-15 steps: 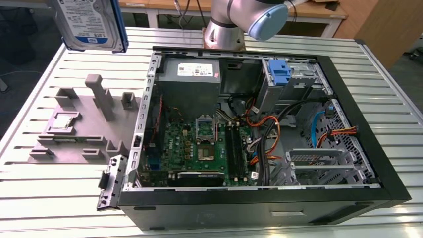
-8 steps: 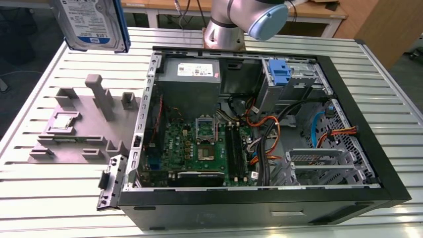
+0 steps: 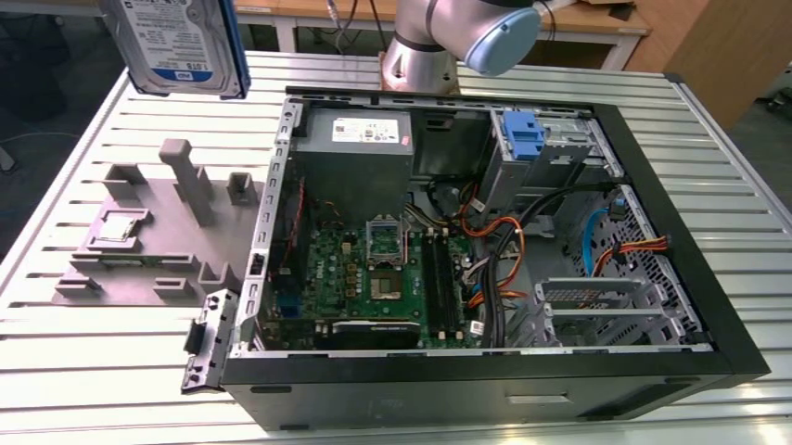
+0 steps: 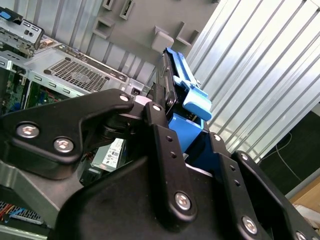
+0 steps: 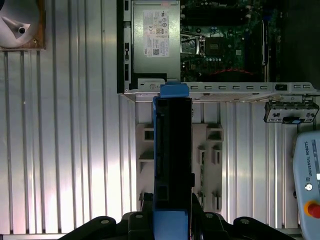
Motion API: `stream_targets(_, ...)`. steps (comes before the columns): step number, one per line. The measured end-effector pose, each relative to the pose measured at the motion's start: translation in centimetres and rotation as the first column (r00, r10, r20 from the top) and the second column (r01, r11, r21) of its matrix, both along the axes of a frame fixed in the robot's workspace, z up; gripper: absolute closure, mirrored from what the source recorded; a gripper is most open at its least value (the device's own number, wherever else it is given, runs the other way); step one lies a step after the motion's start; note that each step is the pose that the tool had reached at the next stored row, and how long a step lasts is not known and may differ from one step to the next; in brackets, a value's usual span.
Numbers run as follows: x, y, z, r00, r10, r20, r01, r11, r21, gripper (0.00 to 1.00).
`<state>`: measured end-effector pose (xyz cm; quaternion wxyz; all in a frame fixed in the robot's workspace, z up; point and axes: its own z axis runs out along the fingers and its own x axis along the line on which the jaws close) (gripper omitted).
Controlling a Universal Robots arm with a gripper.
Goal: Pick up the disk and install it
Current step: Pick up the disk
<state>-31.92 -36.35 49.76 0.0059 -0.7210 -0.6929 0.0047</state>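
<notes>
Underneath the disk (image 5: 172, 160), grey fixture (image 5: 210, 150) beside open case (image 5: 225, 88).

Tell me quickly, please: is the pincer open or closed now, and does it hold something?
Pincer: closed on the disk, holding it in the air outside the computer case.

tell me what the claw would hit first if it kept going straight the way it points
Likely the grey fixture on the slatted table, seen under the disk the claw holds; depth is unclear.
</notes>
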Motion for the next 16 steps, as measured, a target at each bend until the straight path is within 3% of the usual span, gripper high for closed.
stream_targets(16,0.48,0.0,0.0,1.0,0.0,0.0,0.0,1.0,0.0,0.63)
